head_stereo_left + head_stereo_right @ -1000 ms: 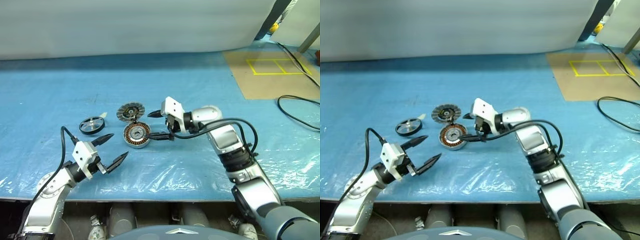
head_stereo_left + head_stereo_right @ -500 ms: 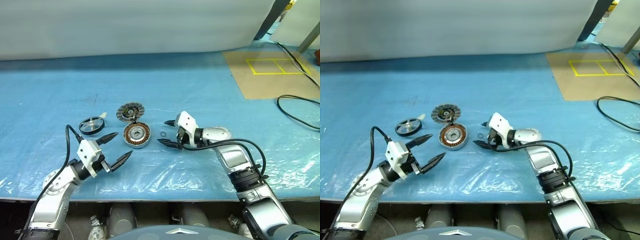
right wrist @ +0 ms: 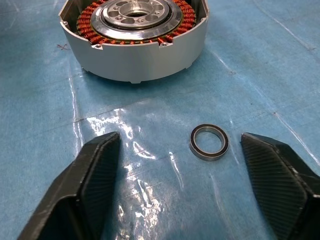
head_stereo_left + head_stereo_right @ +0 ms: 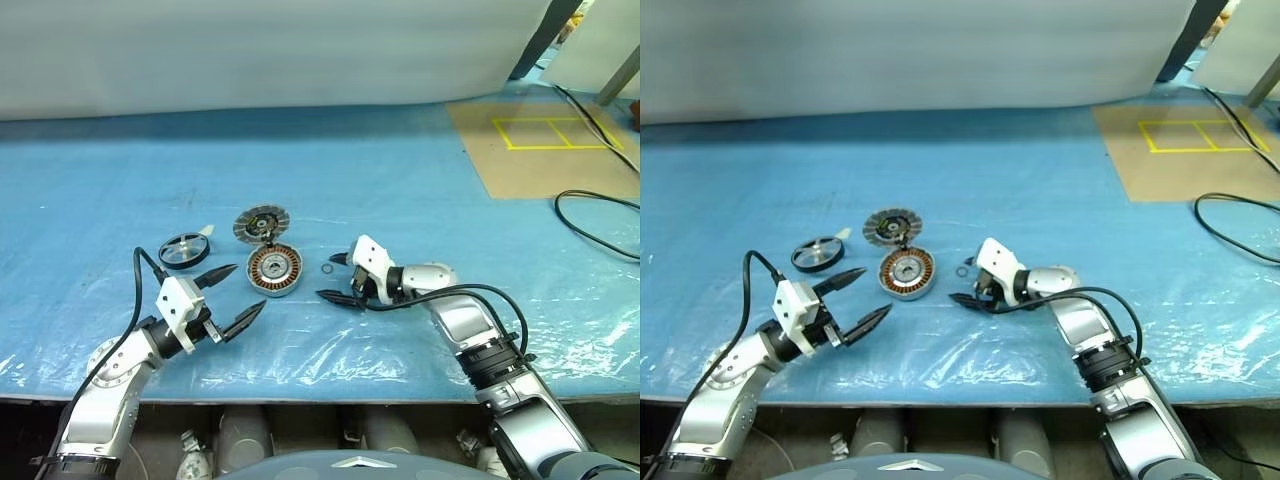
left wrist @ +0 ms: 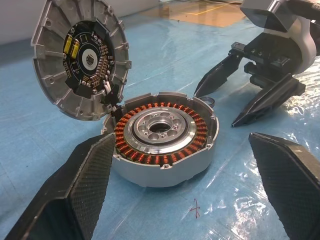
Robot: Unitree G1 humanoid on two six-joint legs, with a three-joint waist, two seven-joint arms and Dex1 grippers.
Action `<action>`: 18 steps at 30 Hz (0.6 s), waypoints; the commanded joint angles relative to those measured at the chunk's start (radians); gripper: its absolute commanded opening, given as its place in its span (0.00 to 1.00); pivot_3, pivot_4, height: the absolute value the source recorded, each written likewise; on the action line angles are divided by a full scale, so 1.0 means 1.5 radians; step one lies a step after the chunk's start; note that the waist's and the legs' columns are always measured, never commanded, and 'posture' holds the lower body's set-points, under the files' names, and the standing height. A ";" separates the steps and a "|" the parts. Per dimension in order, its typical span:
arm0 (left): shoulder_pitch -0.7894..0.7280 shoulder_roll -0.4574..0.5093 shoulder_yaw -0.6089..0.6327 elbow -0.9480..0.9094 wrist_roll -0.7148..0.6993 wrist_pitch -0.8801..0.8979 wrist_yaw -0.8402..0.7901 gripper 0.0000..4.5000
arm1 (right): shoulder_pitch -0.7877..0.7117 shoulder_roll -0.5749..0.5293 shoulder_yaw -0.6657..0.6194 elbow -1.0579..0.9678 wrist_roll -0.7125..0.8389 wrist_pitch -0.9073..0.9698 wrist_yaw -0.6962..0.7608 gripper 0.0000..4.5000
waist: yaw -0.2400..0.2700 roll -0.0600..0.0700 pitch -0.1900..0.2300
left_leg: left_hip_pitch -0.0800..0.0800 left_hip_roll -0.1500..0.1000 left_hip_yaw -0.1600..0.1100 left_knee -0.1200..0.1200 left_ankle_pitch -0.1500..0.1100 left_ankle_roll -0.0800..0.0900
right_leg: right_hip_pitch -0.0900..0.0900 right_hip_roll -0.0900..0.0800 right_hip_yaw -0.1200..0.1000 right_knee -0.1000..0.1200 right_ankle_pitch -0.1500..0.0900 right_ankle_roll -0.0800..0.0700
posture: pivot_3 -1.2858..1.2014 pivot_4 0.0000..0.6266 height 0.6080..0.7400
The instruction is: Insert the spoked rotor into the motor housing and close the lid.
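Copper-wound motor housing (image 4: 274, 269) is sitting lid (image 4: 261, 223) up, spoked rotor (image 4: 183, 251) apart on its left, while the empty, parted right gripper (image 4: 340, 278) is dropping beside a small ring (image 3: 209, 141), ring pickup pending.

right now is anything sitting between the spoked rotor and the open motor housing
Nothing visible does. The spoked rotor lies on the blue sheet left of the motor housing, with bare sheet between them. The lid stands open behind the housing, leaving the top free.
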State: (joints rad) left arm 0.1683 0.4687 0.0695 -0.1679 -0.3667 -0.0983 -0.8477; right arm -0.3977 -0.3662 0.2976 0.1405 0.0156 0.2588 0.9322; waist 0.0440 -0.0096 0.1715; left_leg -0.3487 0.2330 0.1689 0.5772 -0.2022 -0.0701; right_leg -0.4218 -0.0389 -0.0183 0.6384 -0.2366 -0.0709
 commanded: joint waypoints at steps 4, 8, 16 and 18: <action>0.000 0.007 0.007 -0.029 -0.007 0.001 0.002 1.00 | 0.005 -0.015 0.009 0.012 -0.009 -0.007 0.001 0.42 | 0.000 0.000 0.000 | 0.000 0.000 0.000 0.000 0.000 0.000 | 0.000 0.000 0.000 0.000 0.000 0.000 | 0.52 0.24 1.00; 0.000 0.007 0.008 -0.027 -0.006 0.000 0.004 1.00 | -0.002 -0.011 0.007 0.021 -0.011 -0.009 -0.010 0.15 | 0.000 0.000 0.000 | 0.000 0.000 0.000 0.000 0.000 0.000 | 0.001 0.000 0.000 0.000 0.000 0.000 | 0.52 0.24 1.00; 0.029 0.012 0.033 -0.034 -0.011 -0.008 0.011 1.00 | -0.077 0.047 -0.057 -0.014 0.078 0.042 -0.019 0.15 | -0.002 0.000 0.000 | 0.000 0.000 0.000 0.000 -0.001 0.002 | 0.000 0.000 0.000 0.000 0.000 0.000 | 0.52 0.24 1.00; 0.039 0.014 0.042 -0.034 -0.012 -0.011 0.013 1.00 | -0.109 0.057 -0.066 -0.032 0.107 0.063 -0.004 0.15 | -0.001 0.000 0.000 | 0.000 0.000 0.000 0.000 -0.001 0.002 | 0.000 0.000 0.000 0.000 0.000 0.000 | 0.52 0.24 1.00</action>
State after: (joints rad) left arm 0.2163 0.4765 0.0984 -0.1798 -0.3707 -0.0983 -0.8332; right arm -0.5223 -0.2884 0.2294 0.1614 0.1214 0.3390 0.9084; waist 0.0421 -0.0093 0.1716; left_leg -0.3485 0.2332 0.1689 0.5772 -0.2040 -0.0669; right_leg -0.4220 -0.0388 -0.0183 0.6387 -0.2367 -0.0708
